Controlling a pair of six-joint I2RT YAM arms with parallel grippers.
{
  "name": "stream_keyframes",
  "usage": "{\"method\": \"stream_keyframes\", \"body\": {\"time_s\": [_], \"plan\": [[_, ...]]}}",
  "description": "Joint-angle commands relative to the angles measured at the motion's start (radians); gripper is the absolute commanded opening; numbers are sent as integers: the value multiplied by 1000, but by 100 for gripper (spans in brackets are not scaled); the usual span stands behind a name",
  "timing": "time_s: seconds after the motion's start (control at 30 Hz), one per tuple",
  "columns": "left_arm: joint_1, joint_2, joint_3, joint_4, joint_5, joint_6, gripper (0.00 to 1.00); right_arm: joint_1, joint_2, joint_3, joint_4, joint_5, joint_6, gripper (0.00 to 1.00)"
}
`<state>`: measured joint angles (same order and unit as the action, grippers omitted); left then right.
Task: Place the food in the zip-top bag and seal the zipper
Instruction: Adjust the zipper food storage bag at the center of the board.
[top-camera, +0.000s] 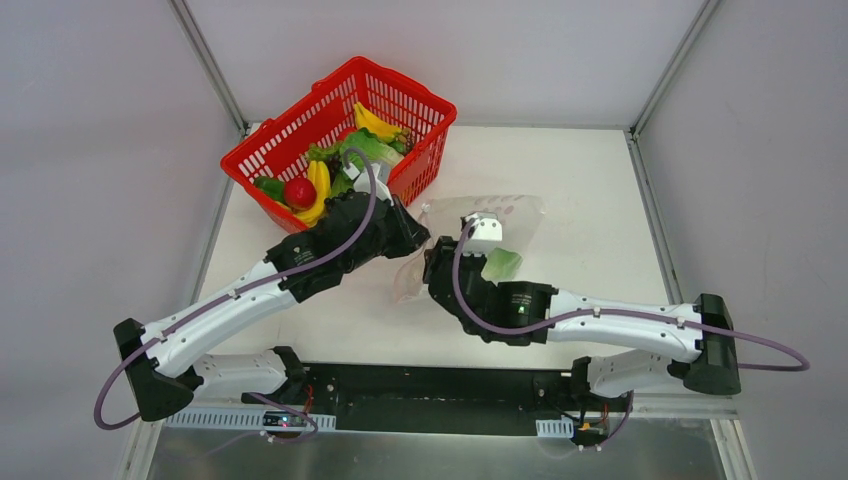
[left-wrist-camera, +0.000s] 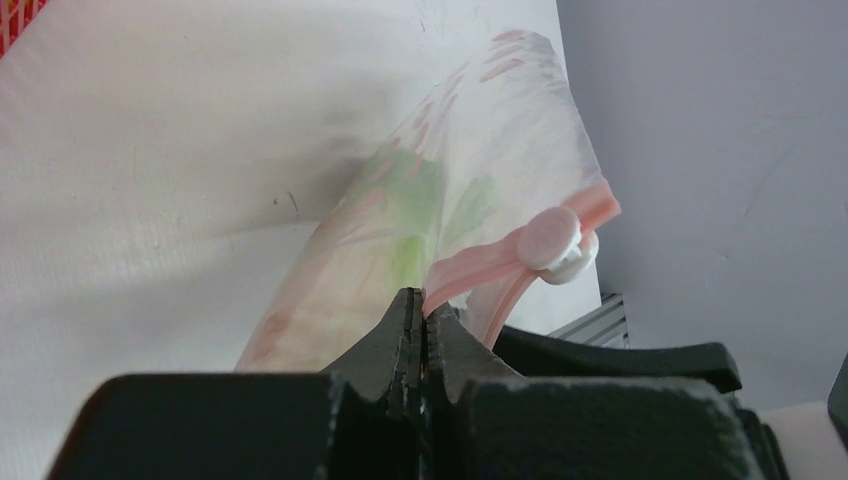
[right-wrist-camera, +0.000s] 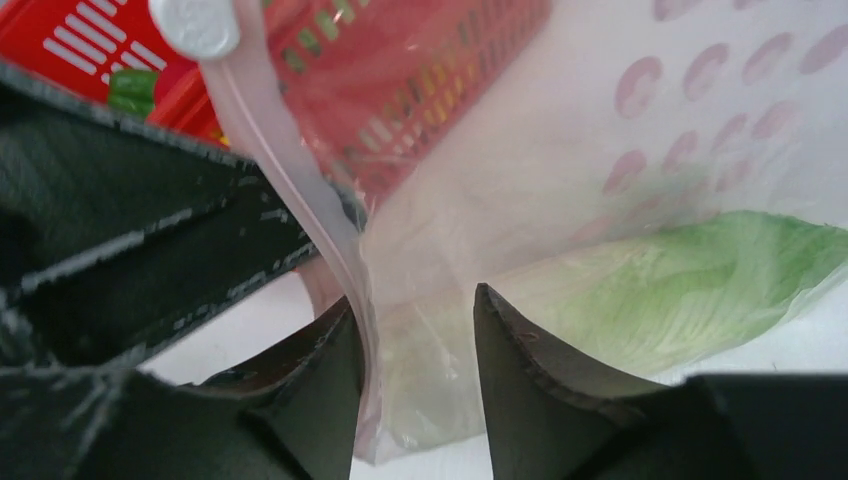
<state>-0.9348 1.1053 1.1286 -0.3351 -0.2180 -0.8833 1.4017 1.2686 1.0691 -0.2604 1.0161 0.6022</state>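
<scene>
1. Grey walls closed in a white bench (top-camera: 590, 180) on three sides, with metal posts at the far corners.
2. Mid-bench lay the zip-top bag (top-camera: 508, 212), clear and floppy with faint pink oval marks. It sat just right of the near corner of a red mesh basket (top-camera: 425, 150).
3. Inside the bag I could make out one piece of food, a pale green leafy vegetable (right-wrist-camera: 680, 280), lying low against the film near the mouth.
4. Along the mouth ran the zipper (left-wrist-camera: 480, 262), a narrow pink strip. A whitish round slider (left-wrist-camera: 550, 240) sat on it towards one end.
5. On the near end of that strip the left tool (left-wrist-camera: 422, 300) was pinched tight, jaws together, with the bag lifted and bowed beyond it.
6. From the other side the right tool (right-wrist-camera: 415, 300) had its jaws standing apart. The bag's edge hung between them, the pink strip lay against one finger's inner face, and nothing was gripped.
7. More food filled the basket: bananas (top-camera: 318, 185), a red round fruit (top-camera: 299, 192) and leafy greens (top-camera: 372, 148).
8. For room, bare bench stretched to the right of the bag and beyond it. On the left the basket crowded close, and both arms met over the bag's near end.
</scene>
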Motion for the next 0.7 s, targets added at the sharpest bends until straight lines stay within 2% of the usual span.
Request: {"method": "stream_keyframes", "body": {"time_s": [0.0, 0.17, 0.3, 0.5, 0.67], "plan": [[5, 6, 23, 43, 26, -17, 0, -32, -48, 5, 67, -54, -25, 43], [4, 32, 41, 41, 41, -14, 0, -32, -17, 65, 3, -36, -23, 38], [4, 35, 30, 46, 36, -21, 0, -64, -21, 89, -12, -19, -59, 28], [4, 54, 60, 19, 32, 4, 0, -149, -52, 87, -22, -96, -130, 15], [5, 100, 110, -7, 40, 63, 0, -178, -94, 85, -21, -143, -195, 0]]}}
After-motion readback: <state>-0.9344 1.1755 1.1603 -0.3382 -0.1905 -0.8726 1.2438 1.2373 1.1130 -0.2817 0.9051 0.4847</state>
